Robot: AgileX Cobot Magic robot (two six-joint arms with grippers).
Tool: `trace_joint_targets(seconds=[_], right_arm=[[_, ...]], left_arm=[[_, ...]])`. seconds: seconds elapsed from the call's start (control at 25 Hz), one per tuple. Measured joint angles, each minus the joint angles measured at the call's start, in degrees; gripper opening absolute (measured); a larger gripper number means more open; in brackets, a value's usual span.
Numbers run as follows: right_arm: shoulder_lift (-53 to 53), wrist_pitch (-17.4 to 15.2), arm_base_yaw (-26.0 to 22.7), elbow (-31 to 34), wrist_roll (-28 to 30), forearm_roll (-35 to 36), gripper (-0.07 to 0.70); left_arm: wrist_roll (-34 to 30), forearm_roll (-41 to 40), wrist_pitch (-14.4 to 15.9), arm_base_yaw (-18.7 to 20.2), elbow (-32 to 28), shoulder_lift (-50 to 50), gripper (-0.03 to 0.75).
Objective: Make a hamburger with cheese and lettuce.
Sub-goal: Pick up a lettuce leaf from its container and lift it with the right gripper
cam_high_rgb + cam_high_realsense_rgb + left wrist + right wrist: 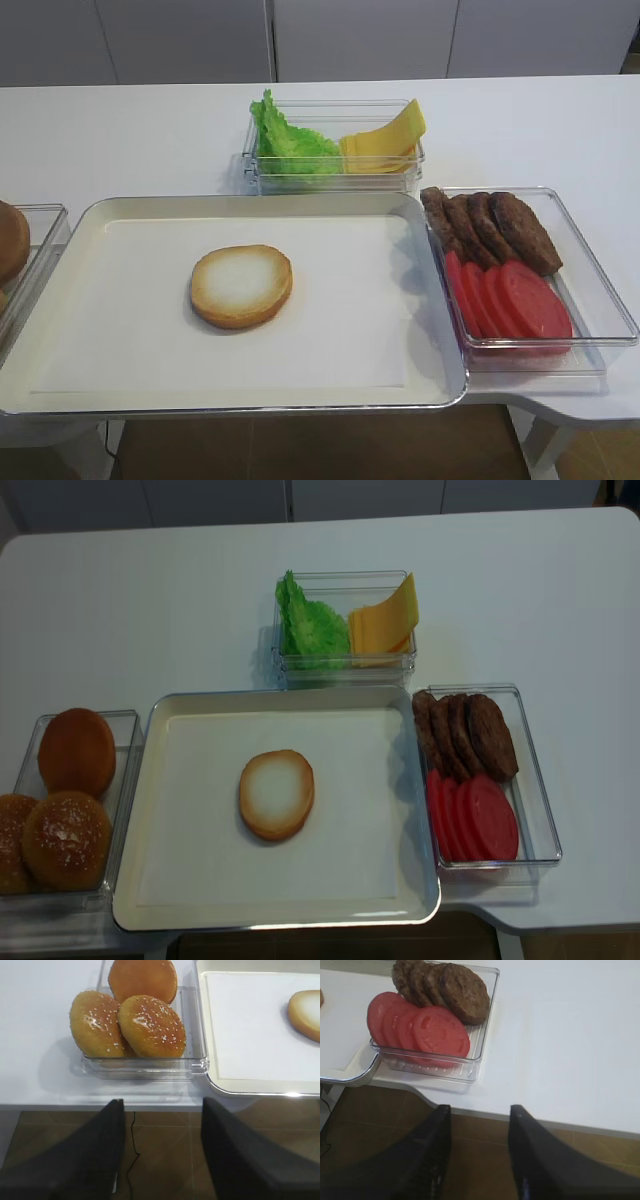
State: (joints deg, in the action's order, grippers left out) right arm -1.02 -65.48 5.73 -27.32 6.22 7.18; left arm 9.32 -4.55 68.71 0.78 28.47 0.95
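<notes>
A white bench (150, 590) holds a large metal tray (150, 810) lined with white paper. On the middle of the tray lies the hamburger (276, 794), so far only a round bun half, cut face up, with a pale cream centre and a toasted golden rim. Nothing is stacked on it.

Behind the tray stands a clear container (345, 662). Its left part holds the lettuce (308, 625), a ruffled bright green leaf standing on edge. Its right part holds the cheese (385, 622), thin yellow square slices leaning against each other.

Just right of the tray, a second clear container (540, 780) holds dark brown patties (470, 732) at the back and overlapping red tomato slices (472, 817) at the front. Just left of the tray, a third clear container (128, 742) holds three domed brown bun tops (68, 815), two of them sprinkled with seeds.

Neither arm shows in the overhead views. In the wrist views, the left fingers (160, 1152) and the right fingers (480, 1152) are spread apart and hold nothing. Both hang off the near edge of the bench, above a brown floor (160, 1130), the left in front of the bun tops, the right in front of the tomato slices.
</notes>
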Motion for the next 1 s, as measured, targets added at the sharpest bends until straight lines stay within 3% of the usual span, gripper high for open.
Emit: trace_joint_targets(seconds=[1.0], right_arm=[[0.0,0.0,0.0,0.0,0.0,0.0,0.289]], left_arm=[[0.0,0.0,0.0,0.0,0.0,0.0,0.362]])
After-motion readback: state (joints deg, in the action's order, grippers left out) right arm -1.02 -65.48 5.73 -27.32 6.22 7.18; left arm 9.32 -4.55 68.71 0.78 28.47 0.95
